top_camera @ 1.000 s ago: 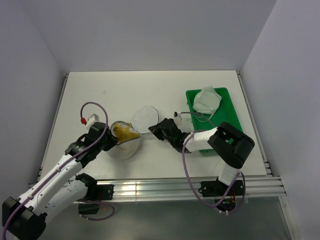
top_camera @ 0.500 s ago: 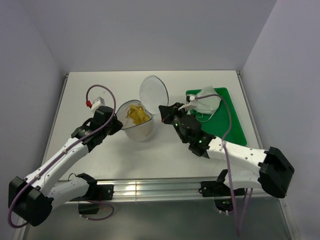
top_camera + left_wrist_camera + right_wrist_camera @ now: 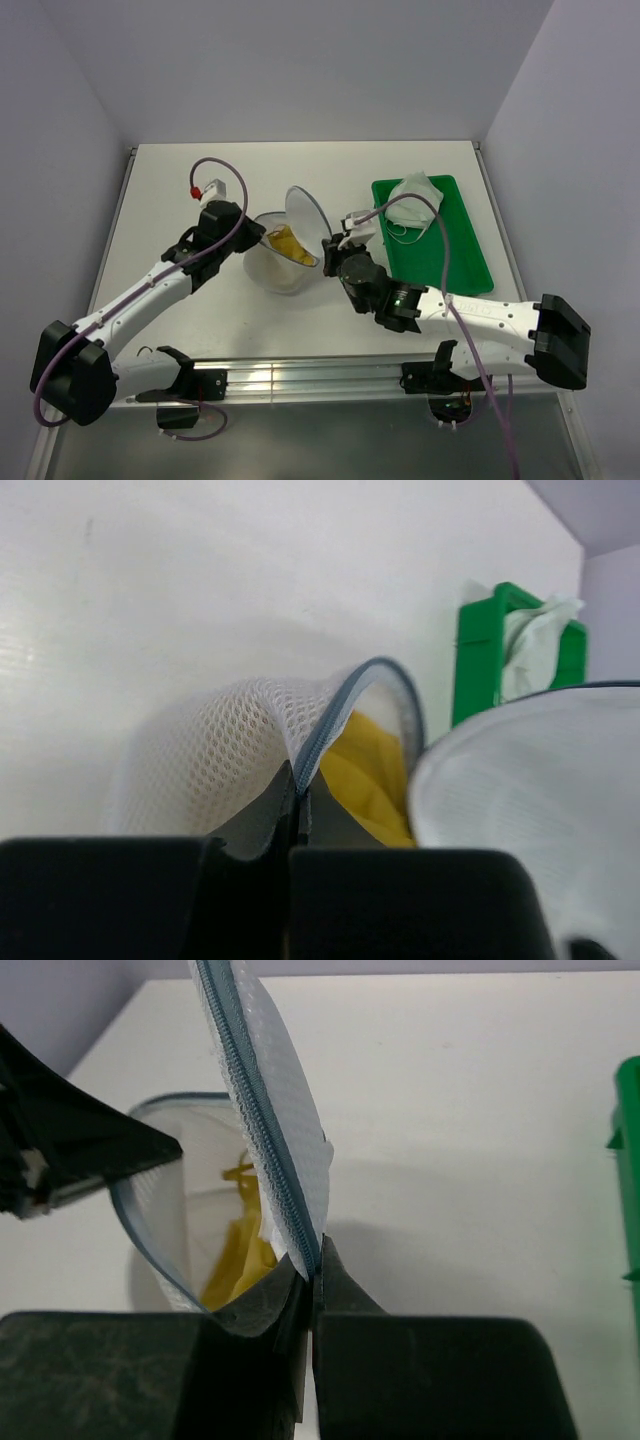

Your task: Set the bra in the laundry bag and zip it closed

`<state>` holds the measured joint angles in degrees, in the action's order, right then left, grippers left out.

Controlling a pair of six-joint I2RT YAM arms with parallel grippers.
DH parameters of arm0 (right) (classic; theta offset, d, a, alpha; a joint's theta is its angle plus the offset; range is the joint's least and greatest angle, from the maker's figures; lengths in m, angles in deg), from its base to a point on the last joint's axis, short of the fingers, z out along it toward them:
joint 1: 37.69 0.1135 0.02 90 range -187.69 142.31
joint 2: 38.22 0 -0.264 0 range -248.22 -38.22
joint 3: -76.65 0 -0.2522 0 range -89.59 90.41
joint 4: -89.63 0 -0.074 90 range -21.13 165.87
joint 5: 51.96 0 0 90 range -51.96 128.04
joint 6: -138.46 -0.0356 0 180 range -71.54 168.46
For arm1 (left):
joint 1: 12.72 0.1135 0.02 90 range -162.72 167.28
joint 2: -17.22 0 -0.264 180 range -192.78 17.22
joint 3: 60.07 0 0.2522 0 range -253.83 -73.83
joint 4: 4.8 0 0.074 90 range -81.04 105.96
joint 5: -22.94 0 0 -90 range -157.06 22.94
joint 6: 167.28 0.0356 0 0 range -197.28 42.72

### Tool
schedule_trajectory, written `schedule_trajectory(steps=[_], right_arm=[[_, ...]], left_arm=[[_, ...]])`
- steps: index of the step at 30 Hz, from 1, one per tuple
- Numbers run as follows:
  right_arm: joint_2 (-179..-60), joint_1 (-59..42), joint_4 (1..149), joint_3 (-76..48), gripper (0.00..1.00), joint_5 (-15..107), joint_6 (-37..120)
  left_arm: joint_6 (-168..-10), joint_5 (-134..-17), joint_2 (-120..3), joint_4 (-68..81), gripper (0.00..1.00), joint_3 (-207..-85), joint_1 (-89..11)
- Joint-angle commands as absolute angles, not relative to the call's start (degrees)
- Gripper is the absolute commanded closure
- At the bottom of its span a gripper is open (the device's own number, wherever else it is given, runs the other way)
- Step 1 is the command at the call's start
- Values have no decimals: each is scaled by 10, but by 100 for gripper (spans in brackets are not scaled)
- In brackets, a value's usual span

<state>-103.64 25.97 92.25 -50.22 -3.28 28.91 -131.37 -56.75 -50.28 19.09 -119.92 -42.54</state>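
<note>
The round white mesh laundry bag (image 3: 272, 268) stands open at the table's middle, its lid half (image 3: 303, 225) roughly upright beside the lower half. The mustard-yellow bra (image 3: 287, 243) lies inside; it also shows in the left wrist view (image 3: 372, 780) and the right wrist view (image 3: 237, 1250). My left gripper (image 3: 252, 240) is shut on the zipper rim of the lower half (image 3: 330, 725). My right gripper (image 3: 328, 248) is shut on the zipper rim of the lid (image 3: 262, 1120).
A green plastic tray (image 3: 455, 255) sits at the right with a white-grey garment (image 3: 413, 201) in its far end. The tray also shows in the left wrist view (image 3: 480, 650). Walls close the table on three sides.
The lid half has swung round to stand roughly upright at the right of the lower half. Both grippers moved with the bag, still holding the rims, and the bag shifted slightly right.
</note>
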Motion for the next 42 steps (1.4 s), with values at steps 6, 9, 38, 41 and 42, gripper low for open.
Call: schedule_trajectory(steps=[6,9,38,41,42], right_arm=[[-1143,315,770,-423,100,-306,208],[-1188,334,673,-375,100,-380,126],[-1489,430,-68,-3,91,-512,-400],[-1497,430,-67,24,81,-500,-365],[-1498,430,-60,30,80,-497,-350]], left_arm=[[-1302,-622,-491,95,100,-1159,-439],[-1310,-622,-483,104,100,-1141,-449],[-1323,-674,-438,35,100,-1066,-467],[-1321,-676,-434,36,100,-1066,-467],[-1320,-677,-435,39,100,-1067,-467]])
